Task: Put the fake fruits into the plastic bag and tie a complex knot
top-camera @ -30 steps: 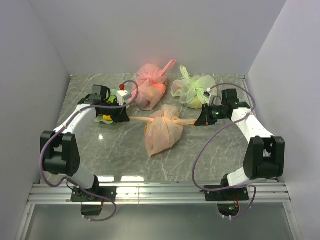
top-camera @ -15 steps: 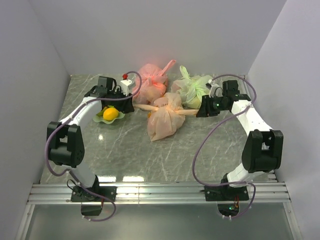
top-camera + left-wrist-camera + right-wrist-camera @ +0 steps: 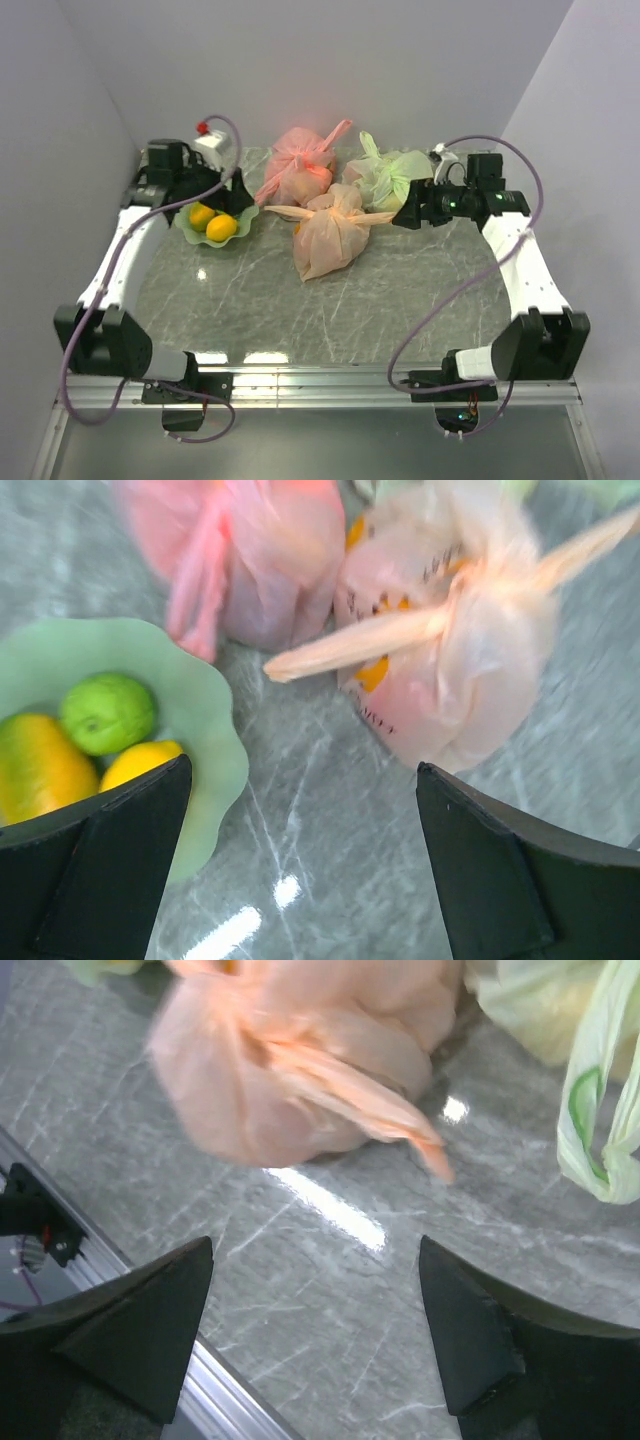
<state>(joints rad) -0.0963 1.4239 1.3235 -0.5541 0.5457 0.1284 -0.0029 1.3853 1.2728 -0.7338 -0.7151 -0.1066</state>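
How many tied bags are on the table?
3: pale orange bag at centre, pink bag behind it on the left, light green bag behind it on the right. None appears hidden.

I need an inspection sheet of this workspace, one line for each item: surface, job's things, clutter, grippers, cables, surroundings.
Surface: grey marble table, glossy, with light reflections near the front.
Job's things: pale orange bag lies at the centre, its knot tied with two ends sticking out sideways; three fake fruits lie in the green dish.
Clutter: pink tied bag and light green tied bag behind the orange one.
Grippers: left gripper open, empty; right gripper open, empty.
Cables: purple cables loop along both arms.
Surroundings: white walls; metal rail at the near edge.
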